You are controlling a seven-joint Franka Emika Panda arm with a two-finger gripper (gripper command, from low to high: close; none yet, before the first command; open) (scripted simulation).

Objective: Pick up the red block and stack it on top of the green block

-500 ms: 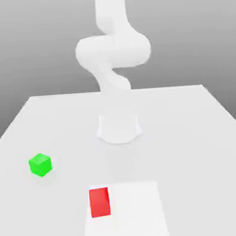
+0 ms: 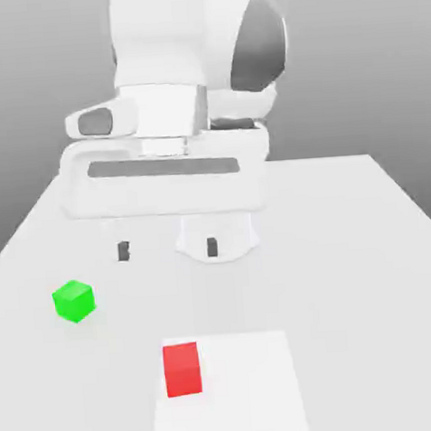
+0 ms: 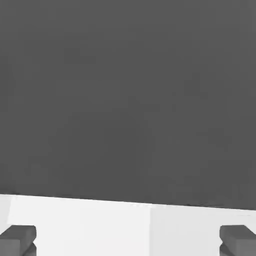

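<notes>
Red block (image 2: pixel 182 369): plain matte cube, unmarked, lower centre of the exterior view, on the left part of a paler square patch (image 2: pixel 254 388) of the table (image 2: pixel 348 246). Green block (image 2: pixel 74 301): matching cube, at mid-left, well apart. Gripper (image 2: pixel 167 250) hangs above the table, spread wide, holding nothing.

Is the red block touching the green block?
Apart. In the exterior view the red block sits on a paler square patch near the front, while the green block sits off toward the exterior view's left, with bare table between them.
</notes>
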